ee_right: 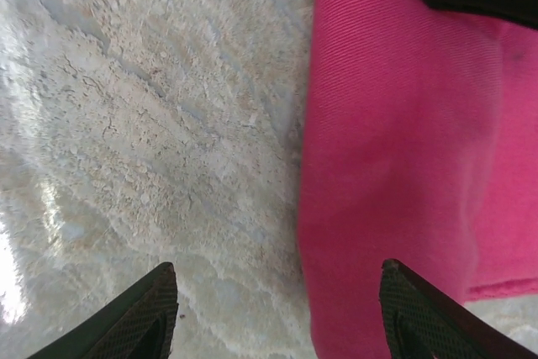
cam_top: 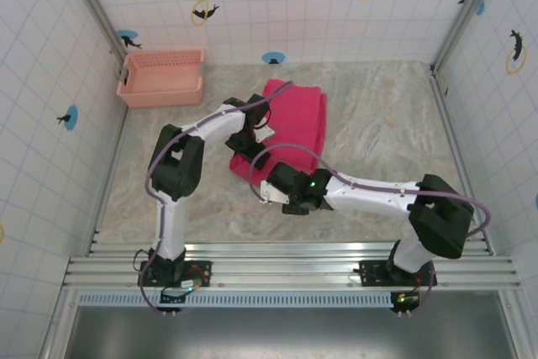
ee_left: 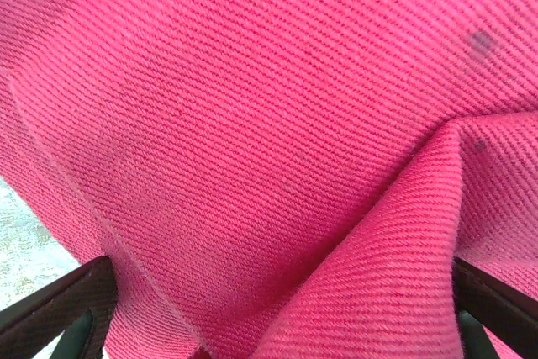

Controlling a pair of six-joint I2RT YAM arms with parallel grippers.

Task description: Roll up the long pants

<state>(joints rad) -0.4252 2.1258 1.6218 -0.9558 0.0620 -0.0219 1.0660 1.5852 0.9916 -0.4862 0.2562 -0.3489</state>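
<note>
**Pants folded flat, roll barely begun**

Table (cam_top: 378,140), pale marbled top, carries everything; the pink lattice basket (cam_top: 161,77) is the ref point for all places below.

Long pants (cam_top: 294,115): lie right of the basket and a bit nearer the arm bases, close to it but not touching. They're folded into one narrow slab, legs stacked, w/ the long axis running away from the basket toward the near side. No rolled-up cylinder shows anywhere along it, and the end level w/ the basket looks flat and untouched. Judging by that, the prep fold is done but the rolling itself is approx. at zero, so nearly the whole length is left to wind up.

Left arm (cam_top: 178,166) reaches from the near side to the slab's end farthest from the basket. In the wrist view the left jaws are apart, w/ a raised ridge of cloth btwn the fingers. They don't look closed on it, so it's more a push or gather than a pinch.

Right arm (cam_top: 378,191) comes in from the side opposite the basket to the same far end. The right jaws are also apart and astride the pants' edge, one finger over bare table, the other over cloth, holding nothing.

Best guess is that the first turn of the roll is only being set up at that far end.
</note>
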